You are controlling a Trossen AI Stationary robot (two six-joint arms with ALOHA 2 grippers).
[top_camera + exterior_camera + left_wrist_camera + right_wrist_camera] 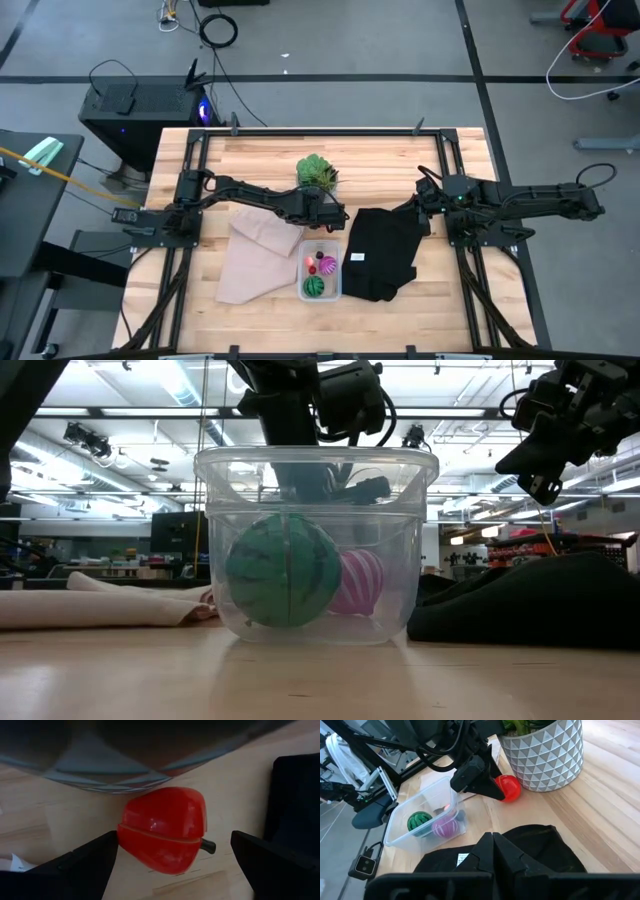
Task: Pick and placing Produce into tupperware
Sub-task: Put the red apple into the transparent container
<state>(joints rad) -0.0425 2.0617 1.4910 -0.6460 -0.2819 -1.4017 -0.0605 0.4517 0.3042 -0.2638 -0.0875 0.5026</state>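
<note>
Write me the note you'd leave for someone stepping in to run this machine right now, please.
Left gripper: open, fingers either side of the red piece, which lies on the table beside the plant pot, outside the tub.
Right gripper: shut, empty, waiting above the black cloth.
Done: green ball and magenta ball are in the tub.
Left: close on the red piece, carry it to the tub, release. The smaller bits in the tub are pink, dark purple and red.
</note>
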